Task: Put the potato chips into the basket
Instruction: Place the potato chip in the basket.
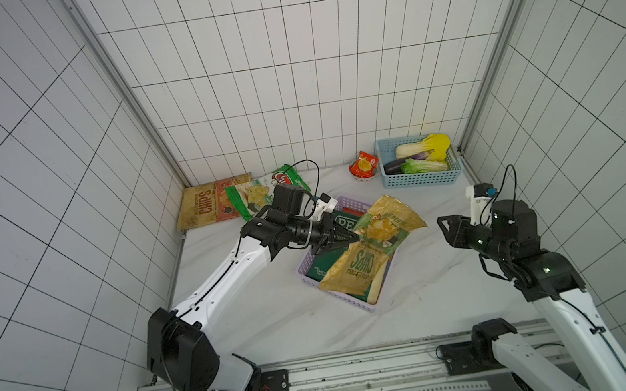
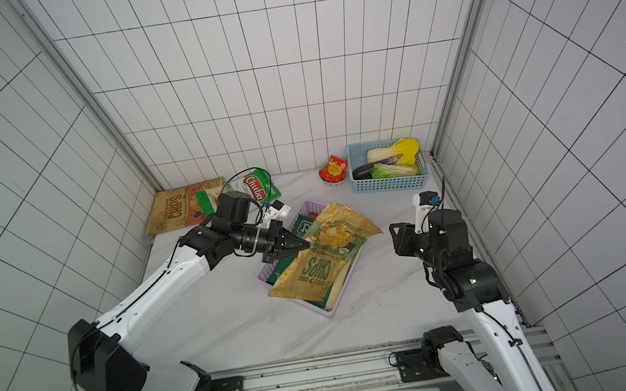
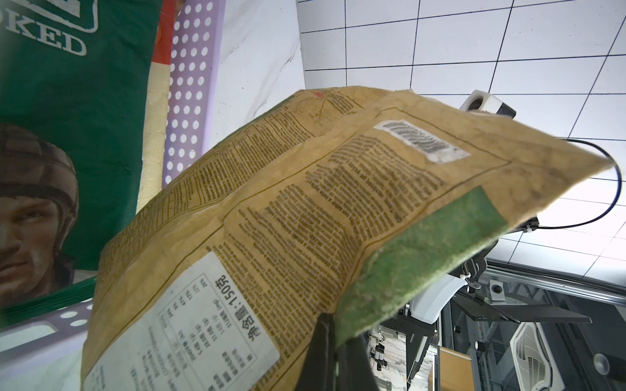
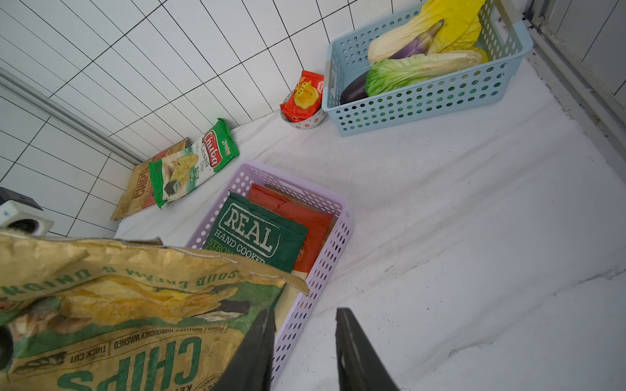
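Tan sour-cream-and-onion chips bag (image 1: 384, 221) hangs over the lilac basket (image 1: 309, 277), clamped at its edge by the left gripper (image 1: 345, 239); a release looks next. Right gripper (image 1: 443, 223), jaws apart, sits at 3 o'clock; Chuba cassava bag (image 1: 260, 189) lies at 11 o'clock.

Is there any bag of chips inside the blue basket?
No, the blue basket holds only leafy cabbages and an eggplant, with no bag among them.
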Controlling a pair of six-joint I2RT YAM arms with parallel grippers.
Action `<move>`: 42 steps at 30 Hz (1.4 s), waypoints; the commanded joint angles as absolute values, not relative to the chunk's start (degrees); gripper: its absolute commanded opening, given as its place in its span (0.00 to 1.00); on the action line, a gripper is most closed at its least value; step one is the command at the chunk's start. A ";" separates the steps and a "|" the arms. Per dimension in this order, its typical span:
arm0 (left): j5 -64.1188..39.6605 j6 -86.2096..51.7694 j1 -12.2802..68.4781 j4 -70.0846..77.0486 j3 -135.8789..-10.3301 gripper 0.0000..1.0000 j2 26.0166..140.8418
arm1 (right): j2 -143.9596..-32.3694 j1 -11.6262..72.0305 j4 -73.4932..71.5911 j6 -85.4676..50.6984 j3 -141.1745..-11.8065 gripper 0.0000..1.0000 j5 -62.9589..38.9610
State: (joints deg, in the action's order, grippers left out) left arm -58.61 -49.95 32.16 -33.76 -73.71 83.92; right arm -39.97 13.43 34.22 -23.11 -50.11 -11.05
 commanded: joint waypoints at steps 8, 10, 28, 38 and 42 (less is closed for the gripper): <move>-62.84 -56.90 32.43 -27.25 -73.83 0.00 82.85 | -39.81 12.57 33.63 -22.41 -48.21 0.34 -10.28; -62.84 -57.37 32.58 -27.25 -73.83 0.00 82.30 | -39.79 12.57 33.19 -22.65 -47.91 0.34 -10.45; -60.01 -51.47 29.30 -27.48 -68.24 0.00 86.42 | -39.46 12.57 32.35 -23.03 -47.02 0.34 -10.46; -58.16 -33.34 24.93 -42.07 -77.36 0.01 95.40 | -40.78 12.57 31.65 -23.38 -47.37 0.33 -11.46; -56.57 -23.33 22.50 -48.79 -84.44 0.24 101.46 | -40.85 12.57 31.38 -23.61 -47.29 0.32 -11.69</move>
State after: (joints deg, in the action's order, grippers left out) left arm -57.78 -34.17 24.21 -42.63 -80.07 98.63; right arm -41.08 13.43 32.60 -23.18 -48.10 -11.33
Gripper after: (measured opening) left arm 0.213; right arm 0.326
